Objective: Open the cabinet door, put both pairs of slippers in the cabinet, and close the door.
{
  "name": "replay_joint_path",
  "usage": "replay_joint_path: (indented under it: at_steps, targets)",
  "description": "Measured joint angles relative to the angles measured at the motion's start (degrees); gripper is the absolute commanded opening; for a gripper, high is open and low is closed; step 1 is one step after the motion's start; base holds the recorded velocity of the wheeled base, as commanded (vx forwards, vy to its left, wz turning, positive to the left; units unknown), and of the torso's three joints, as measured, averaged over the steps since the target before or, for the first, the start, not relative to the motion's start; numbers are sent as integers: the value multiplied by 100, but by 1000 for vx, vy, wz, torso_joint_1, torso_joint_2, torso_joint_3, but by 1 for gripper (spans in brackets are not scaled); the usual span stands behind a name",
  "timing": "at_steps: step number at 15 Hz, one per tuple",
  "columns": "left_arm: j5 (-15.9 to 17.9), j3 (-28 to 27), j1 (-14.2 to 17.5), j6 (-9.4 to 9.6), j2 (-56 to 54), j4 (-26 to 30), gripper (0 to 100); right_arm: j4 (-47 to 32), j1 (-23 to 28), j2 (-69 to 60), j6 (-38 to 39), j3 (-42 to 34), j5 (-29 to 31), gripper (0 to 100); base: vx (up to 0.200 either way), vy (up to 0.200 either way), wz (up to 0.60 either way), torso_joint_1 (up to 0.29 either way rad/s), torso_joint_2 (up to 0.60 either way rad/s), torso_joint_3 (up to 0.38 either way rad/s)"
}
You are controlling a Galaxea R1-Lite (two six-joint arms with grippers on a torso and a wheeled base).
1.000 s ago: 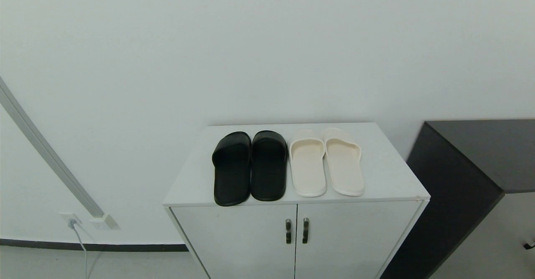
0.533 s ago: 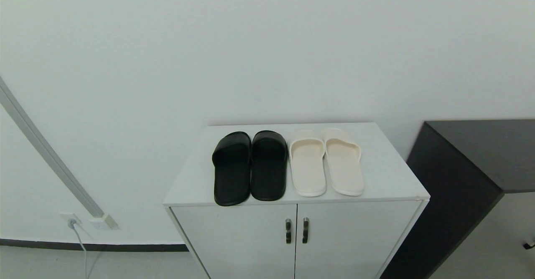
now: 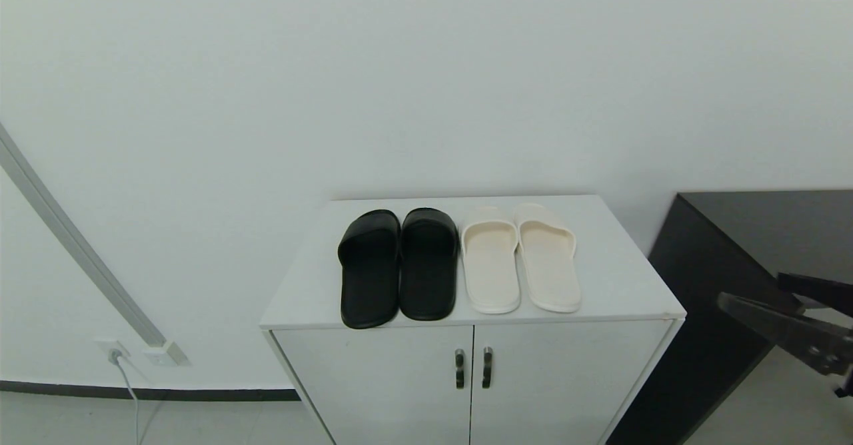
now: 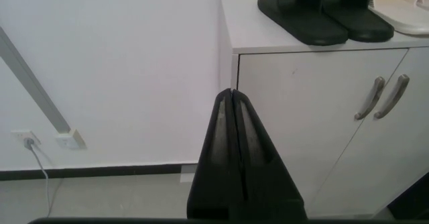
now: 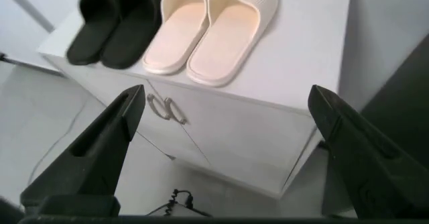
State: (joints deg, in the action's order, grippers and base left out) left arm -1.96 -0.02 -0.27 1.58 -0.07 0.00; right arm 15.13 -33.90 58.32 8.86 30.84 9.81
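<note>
- black slippers (image 3: 398, 266) and cream slippers (image 3: 520, 262) sit side by side on top of the white cabinet (image 3: 620, 278)
- both doors (image 3: 400, 392) are shut
- right gripper (image 3: 752, 289) is spread wide, off past the cabinet's right edge
- left gripper (image 4: 232, 93) is pinched closed, holding nothing, facing the cabinet's left front corner

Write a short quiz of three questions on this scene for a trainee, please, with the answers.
1. True or false: both cabinet doors are shut.
2. The left gripper is shut. The right gripper is: A) shut and empty; B) open and empty; C) shut on a sock.
3. Fill in: on the cabinet top, the black slippers lie to the robot's ____ of the cream slippers.
Key: 1 true; 2 B; 3 left.
</note>
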Motion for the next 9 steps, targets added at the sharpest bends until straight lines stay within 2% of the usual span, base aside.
replay_joint_path:
  at_steps: [3, 6, 9]
  targets:
    - [13, 2, 0, 0, 0, 2, 0, 79, -863, 1062, 542, 724, 969, 100, 0, 0, 0, 0, 0, 0]
    - [13, 2, 5, 0, 0, 0, 0, 105, -1209, 2035, 887, 1362, 1608, 100, 0, 0, 0, 0, 0, 0]
    - [13, 2, 0, -2, 0, 0, 0, 339, -1367, 2815, 1018, 1744, 1942, 100, 0, 0, 0, 0, 0, 0]
